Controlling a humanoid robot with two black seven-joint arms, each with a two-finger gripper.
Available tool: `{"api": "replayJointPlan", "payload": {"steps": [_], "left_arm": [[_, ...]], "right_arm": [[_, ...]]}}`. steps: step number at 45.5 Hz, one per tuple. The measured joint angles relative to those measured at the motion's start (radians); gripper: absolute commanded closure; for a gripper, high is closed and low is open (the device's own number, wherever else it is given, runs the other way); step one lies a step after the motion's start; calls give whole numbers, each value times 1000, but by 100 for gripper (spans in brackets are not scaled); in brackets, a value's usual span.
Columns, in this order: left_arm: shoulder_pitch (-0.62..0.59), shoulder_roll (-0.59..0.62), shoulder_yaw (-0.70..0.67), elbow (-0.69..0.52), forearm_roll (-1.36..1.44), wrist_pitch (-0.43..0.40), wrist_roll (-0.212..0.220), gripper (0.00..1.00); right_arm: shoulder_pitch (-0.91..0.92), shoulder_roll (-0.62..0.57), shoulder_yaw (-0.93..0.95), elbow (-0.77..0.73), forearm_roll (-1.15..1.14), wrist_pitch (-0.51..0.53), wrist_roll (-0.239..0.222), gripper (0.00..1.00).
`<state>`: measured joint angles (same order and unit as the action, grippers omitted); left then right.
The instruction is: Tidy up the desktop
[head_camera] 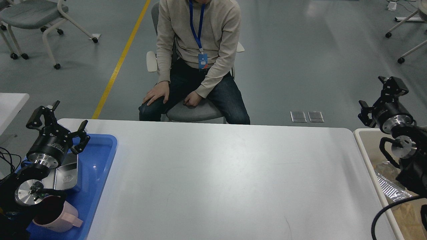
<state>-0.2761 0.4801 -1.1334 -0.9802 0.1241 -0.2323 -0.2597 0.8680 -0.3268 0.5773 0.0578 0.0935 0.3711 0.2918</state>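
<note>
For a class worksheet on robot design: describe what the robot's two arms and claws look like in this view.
Both arms are black with shiny silver metal rings at the wrist joints. The left claw has two black linkage-style fingers on a round black body bearing small white lettering. The right claw is also black and blocky. Black cables loop beside both arms.
</note>
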Motion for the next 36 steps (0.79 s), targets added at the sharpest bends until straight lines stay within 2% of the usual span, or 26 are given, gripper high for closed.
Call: {"api": "replayJointPlan", "payload": {"steps": [5,10,13,16,21,28,36], "left_arm": [[8,-2,-9,0,-1,4,0,4],[11,-8,-26,-1,-2,5,0,4],[14,-10,-37,-3,-8,5,0,4],[21,-10,-43,-4,-21,5,1,4],[29,-11,-46,-5,-37,5,1,4],[32,-10,-46,-5,-40,6,1,4],[33,-7,-46,-4,-40,7,1,4]], "right_arm": [[-3,44,195,33,0,10,5,0],[-20,89,293,88,0,14,12,0],[-44,108,311,142,-1,15,39,0],[-77,113,316,229,-6,16,86,0],[-146,93,319,445,-14,14,137,0],[-223,36,331,724,-20,-21,144,0],[-300,28,374,805,-24,-70,138,0]]}}
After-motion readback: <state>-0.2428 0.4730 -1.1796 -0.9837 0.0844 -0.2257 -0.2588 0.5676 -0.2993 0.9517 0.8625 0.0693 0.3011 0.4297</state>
